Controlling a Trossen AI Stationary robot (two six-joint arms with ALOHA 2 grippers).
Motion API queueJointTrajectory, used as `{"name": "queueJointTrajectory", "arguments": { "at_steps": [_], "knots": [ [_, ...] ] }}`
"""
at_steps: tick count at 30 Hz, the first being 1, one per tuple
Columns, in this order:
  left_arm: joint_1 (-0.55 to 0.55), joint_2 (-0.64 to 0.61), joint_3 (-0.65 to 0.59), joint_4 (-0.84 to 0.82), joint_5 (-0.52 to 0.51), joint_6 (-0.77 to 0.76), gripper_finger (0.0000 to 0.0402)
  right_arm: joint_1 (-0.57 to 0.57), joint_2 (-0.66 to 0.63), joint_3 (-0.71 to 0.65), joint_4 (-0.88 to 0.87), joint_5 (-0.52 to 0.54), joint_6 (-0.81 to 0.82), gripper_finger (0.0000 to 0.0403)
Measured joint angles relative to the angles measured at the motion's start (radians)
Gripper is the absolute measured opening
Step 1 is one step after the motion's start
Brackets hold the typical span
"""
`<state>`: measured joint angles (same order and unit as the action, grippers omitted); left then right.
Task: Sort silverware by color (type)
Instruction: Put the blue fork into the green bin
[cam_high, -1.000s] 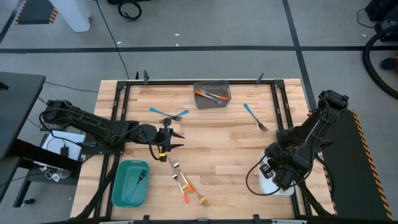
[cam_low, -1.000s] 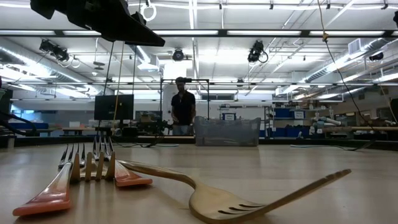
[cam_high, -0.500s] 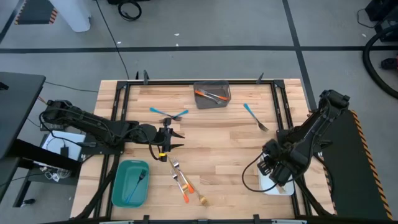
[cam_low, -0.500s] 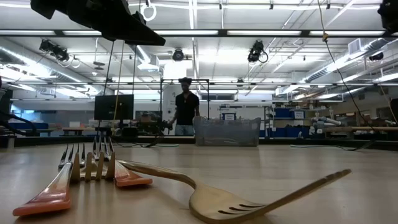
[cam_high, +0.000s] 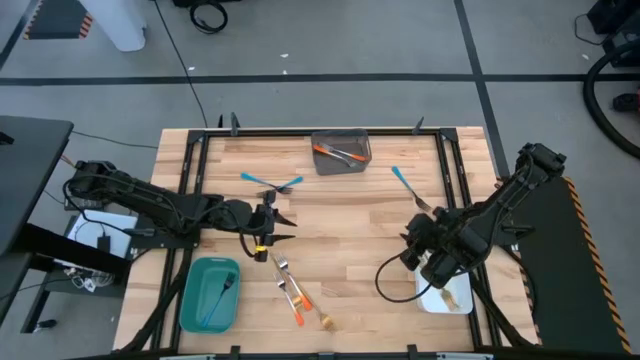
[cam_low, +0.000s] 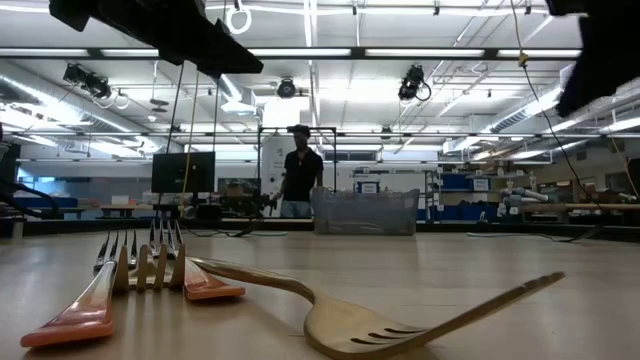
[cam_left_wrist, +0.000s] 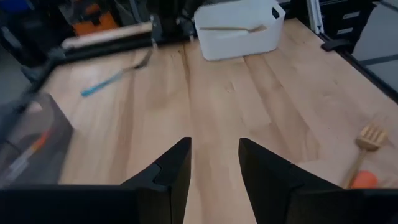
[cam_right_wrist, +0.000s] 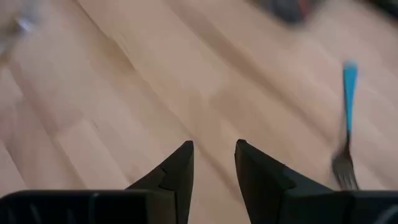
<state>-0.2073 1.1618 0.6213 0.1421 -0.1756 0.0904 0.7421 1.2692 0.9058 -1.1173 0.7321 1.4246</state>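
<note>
High view counts three blue utensils (cam_high: 270, 182) on the table, both grippers (cam_high: 284, 225) (cam_high: 412, 240) parted and empty.

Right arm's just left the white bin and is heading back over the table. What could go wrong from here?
1. The blue fork nearest the right gripper lies flat on the wood, so the open fingers may skid over it.
2. Two blue pieces lie crossed near the left gripper; lifting one may drag the other.
3. The orange-handled cutlery lies bunched beside the gold fork; a grasp may catch several.
</note>
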Motion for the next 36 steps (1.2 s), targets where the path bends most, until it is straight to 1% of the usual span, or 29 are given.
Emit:
{"name": "queueJointTrajectory", "arguments": {
  "at_steps": [3,6,12,15,18,20,24,28,30,32,36],
  "knots": [
    [0.0,0.0,0.0,-0.026,0.022,-0.066,0.0142,-0.027,0.0,0.0,0.078,0.078,-0.075,0.0121],
    [-0.006,0.001,0.0,-0.047,0.05,-0.142,0.0142,-0.075,0.0,0.0,0.169,0.085,-0.186,0.0117],
    [-0.083,0.024,0.0,-0.077,0.052,-0.293,0.0142,-0.168,0.004,-0.038,0.509,0.099,-0.478,0.0111],
    [-0.132,0.03,0.0,-0.103,0.036,-0.346,0.0142,-0.201,0.004,-0.062,0.647,0.145,-0.579,0.0111],
    [-0.172,0.03,0.0,-0.122,0.015,-0.396,0.0142,-0.234,0.004,-0.09,0.77,0.161,-0.666,0.0111],
    [-0.194,0.03,0.0,-0.127,0.006,-0.429,0.0142,-0.255,0.004,-0.096,0.821,0.16,-0.7,0.011],
    [-0.234,0.036,0.0,-0.14,-0.026,-0.485,0.0142,-0.283,0.005,-0.122,0.909,0.159,-0.708,0.0109],
    [-0.257,0.072,0.002,-0.141,-0.055,-0.546,0.0142,-0.292,0.006,-0.184,1.053,0.157,-0.741,0.0108],
    [-0.26,0.111,0.024,-0.156,-0.056,-0.561,0.0142,-0.293,0.006,-0.214,1.125,0.157,-0.756,0.0108],
    [-0.26,0.145,0.057,-0.206,-0.056,-0.568,0.0142,-0.293,0.006,-0.241,1.199,0.154,-0.781,0.0108],
    [-0.254,0.208,0.13,-0.278,-0.053,-0.569,0.0142,-0.293,0.015,-0.271,1.273,0.138,-0.8,0.0108]
  ]
}}
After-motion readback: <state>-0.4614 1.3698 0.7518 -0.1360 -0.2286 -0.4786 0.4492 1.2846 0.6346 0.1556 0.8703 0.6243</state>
